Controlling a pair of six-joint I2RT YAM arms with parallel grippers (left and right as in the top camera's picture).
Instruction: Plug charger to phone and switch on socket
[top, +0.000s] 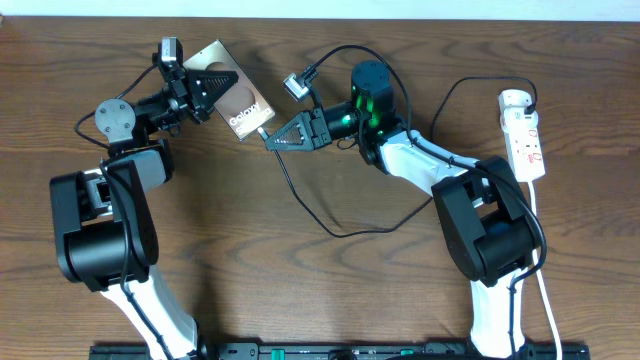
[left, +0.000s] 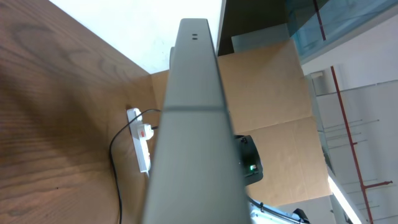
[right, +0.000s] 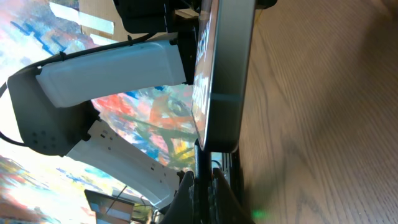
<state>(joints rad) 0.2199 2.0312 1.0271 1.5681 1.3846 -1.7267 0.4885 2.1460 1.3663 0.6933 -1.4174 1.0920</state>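
Above the table (top: 330, 300), the left claw (top: 205, 88) grips the phone (top: 238, 102) — its long axis aimed at the right claw (top: 272, 139), seemingly pinching the charger (top: 340, 235) plug.

table (top: 320, 300): wood grain, matt brown
phone (top: 236, 96): glossy bronze screen, smooth matt grey edge (left: 189, 124)
charger (top: 345, 235): thin black lead, matt, rubbery look
socket (top: 524, 140) at 3 o'clock: smooth white plastic, slight sheen
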